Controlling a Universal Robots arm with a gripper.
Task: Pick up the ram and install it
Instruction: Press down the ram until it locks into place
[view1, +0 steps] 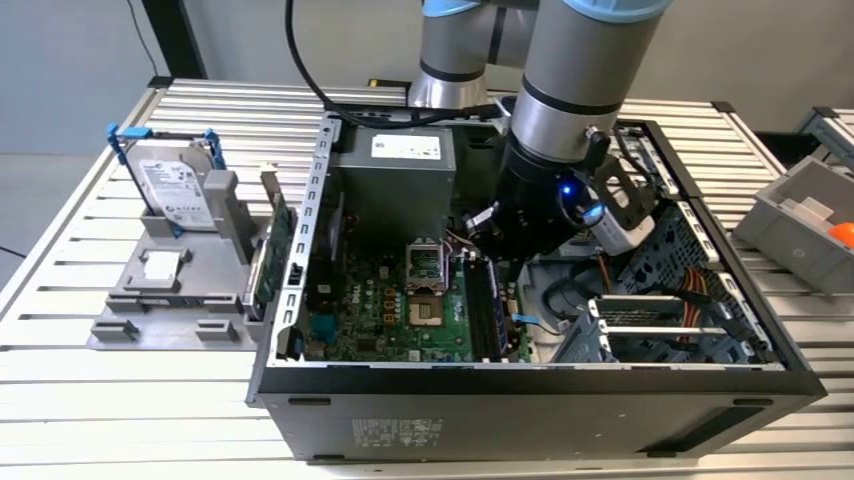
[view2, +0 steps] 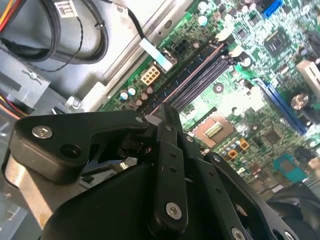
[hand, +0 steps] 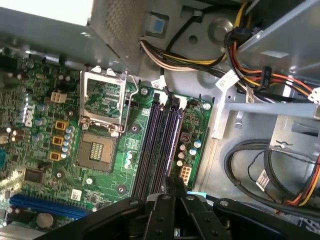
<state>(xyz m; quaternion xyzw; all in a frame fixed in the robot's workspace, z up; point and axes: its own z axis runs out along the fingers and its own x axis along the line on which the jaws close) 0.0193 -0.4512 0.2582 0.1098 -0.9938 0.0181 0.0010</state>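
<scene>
My gripper (view1: 491, 245) is down inside the open computer case (view1: 534, 390), at the far end of the black memory slots (view1: 483, 305) beside the CPU socket. In both wrist views its fingers (view2: 165, 150) are drawn together. A thin dark piece, the ram (hand: 173, 184) seen end-on, stands in a memory slot. It lines up lengthwise with the memory slots (hand: 160, 145). Part of the ram is hidden by the gripper's black links. The memory slots (view2: 200, 70) run away from the fingertips.
A CPU socket (hand: 102, 125) lies beside the slots, with cable bundles (hand: 260, 75) and a drive cage on their other side. On the exterior view's left, a grey fixture (view1: 160, 300) carries a hard drive (view1: 180, 190) and a green card (view1: 274, 255). A grey bin (view1: 807, 215) sits far right.
</scene>
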